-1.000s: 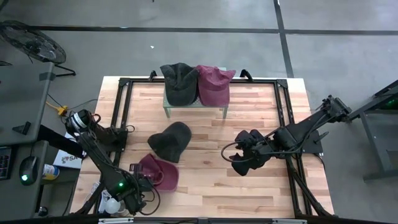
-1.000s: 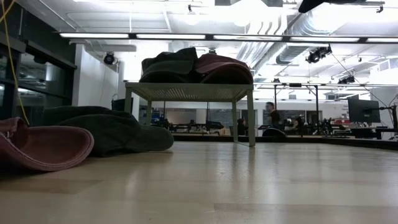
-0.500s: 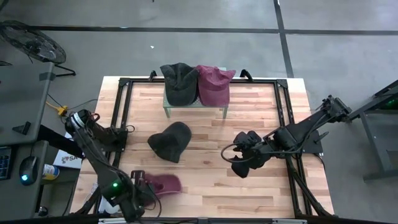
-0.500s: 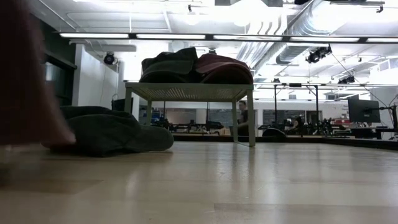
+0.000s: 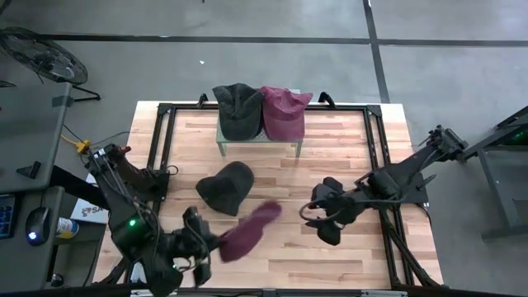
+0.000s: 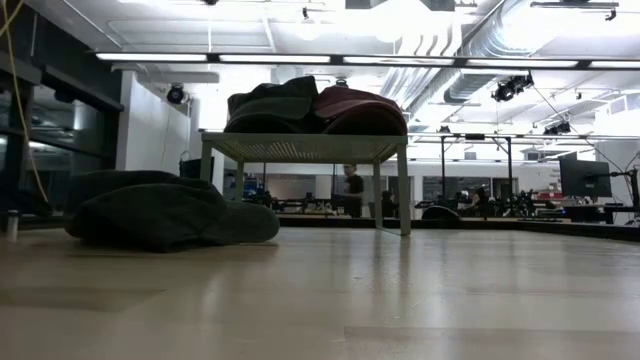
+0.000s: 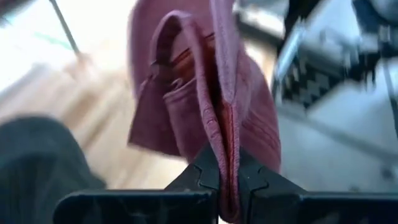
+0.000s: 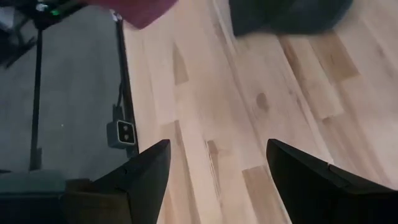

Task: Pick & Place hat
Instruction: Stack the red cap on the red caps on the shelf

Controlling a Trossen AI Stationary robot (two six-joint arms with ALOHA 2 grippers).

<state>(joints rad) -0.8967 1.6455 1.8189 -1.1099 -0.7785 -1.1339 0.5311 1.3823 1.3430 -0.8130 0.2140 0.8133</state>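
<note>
Maroon hats: two (one clamped in left end effector); two dark hats; right end effector apart

Left tool clamped tight (raised); right tool spread wide.

The left end effector has clamped shut on the maroon hat and lifted it off the counter, swinging it toward the middle; the right end effector shifted slightly.

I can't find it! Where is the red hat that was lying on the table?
The left hand holds the red hat up near the table's front left, beside the dark hat.
</note>
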